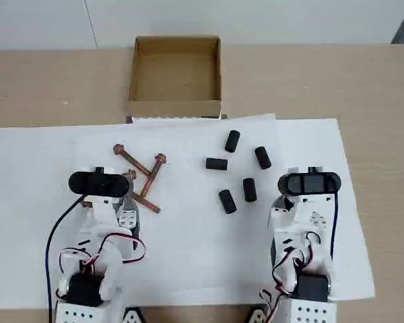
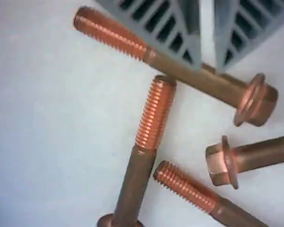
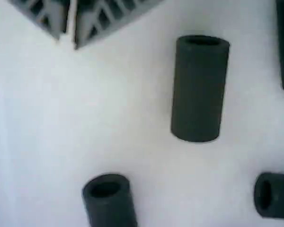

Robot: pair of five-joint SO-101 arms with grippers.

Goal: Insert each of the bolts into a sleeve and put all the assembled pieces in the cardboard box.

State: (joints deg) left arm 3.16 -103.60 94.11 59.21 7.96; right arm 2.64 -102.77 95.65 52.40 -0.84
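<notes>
Broadly, table [image 1: 384,87]: light wood, runs the full width of the high view.
Paper sheet [image 1: 188,249]: white, spread over the near half of the table; both arms stand on it.
Cardboard box [image 1: 175,108]: open-topped, at the far centre, its near wall just at the sheet's far edge.
Left arm [image 1: 101,229]: near left, black wrist unit over the near-left edge of the bolt pile.
Right arm [image 1: 303,229]: near right, black wrist unit just right of the sleeves.
Left gripper [image 2: 208,66]: grey ribbed fingers, jaws narrow with a thin slit between the tips, holding nothing. The tips sit over the shank of one long bolt [image 2: 227,90]; contact cannot be told.
Right gripper [image 3: 68,40]: jaws narrow, a hairline gap, holding nothing; it hangs over bare paper near a sleeve lying on its side [image 3: 199,87].
Bolts [image 1: 133,160]: copper-coloured, flanged heads, loose and criss-crossed on the sheet left of centre, well apart from the box.
Sleeves [image 1: 250,190]: five short black tubes, scattered right of centre between the bolts and the right arm, none touching another, none with a bolt in it.
</notes>
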